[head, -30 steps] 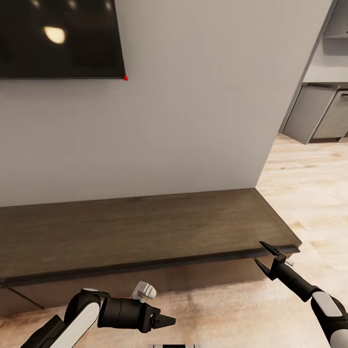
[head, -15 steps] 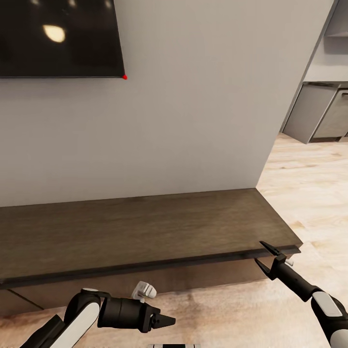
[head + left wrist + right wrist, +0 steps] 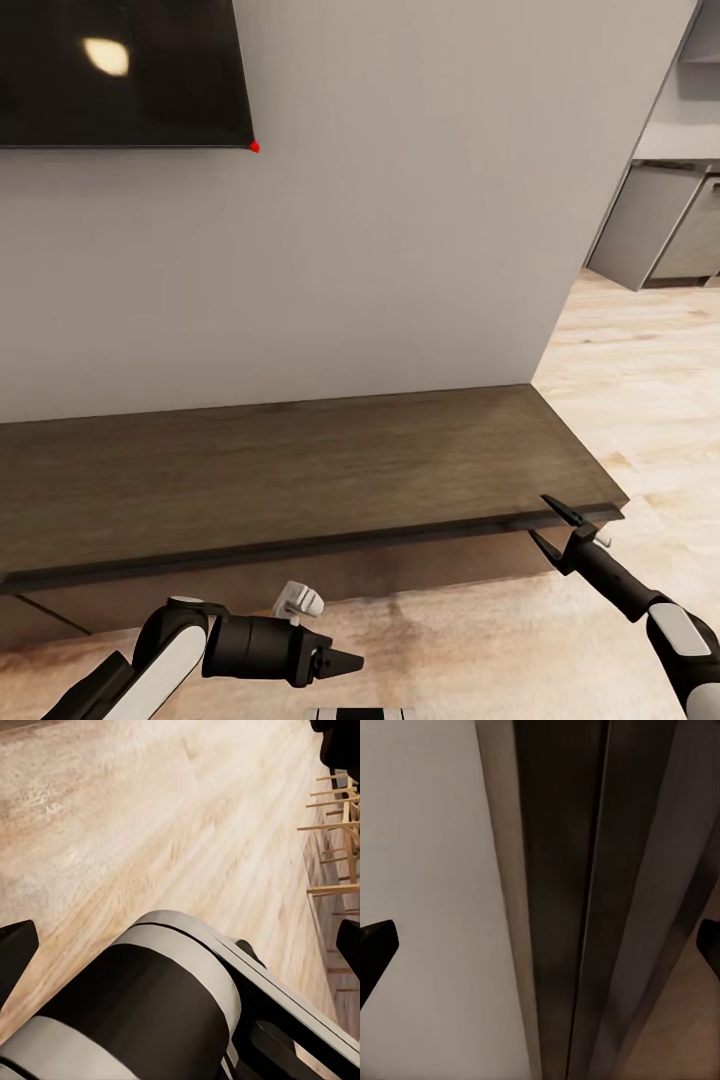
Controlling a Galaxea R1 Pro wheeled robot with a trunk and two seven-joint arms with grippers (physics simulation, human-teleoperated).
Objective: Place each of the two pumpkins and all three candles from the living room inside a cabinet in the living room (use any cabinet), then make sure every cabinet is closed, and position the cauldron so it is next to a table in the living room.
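The cabinet (image 3: pixel 300 470) is a long, low, dark brown unit against the grey wall, with its fronts shut flush. My right gripper (image 3: pixel 540 518) is open at the cabinet's right front corner, one finger above the top's front lip and one below it. The right wrist view shows that lip (image 3: pixel 562 907) up close between the spread fingertips (image 3: pixel 376 939). My left gripper (image 3: pixel 345 661) hangs low over the wood floor in front of the cabinet, open and holding nothing. The pumpkins, candles, cauldron and table are out of view.
A dark TV (image 3: pixel 120 70) hangs on the wall above the cabinet. Grey kitchen cupboards (image 3: pixel 660 230) stand past the wall's corner at the right, across pale wood floor (image 3: pixel 640 400). Wooden chair legs (image 3: pixel 330 832) show in the left wrist view.
The whole picture has shifted slightly, so the camera moved a little. The right gripper sits a touch closer to the cabinet's lip. The left arm holds its pose.
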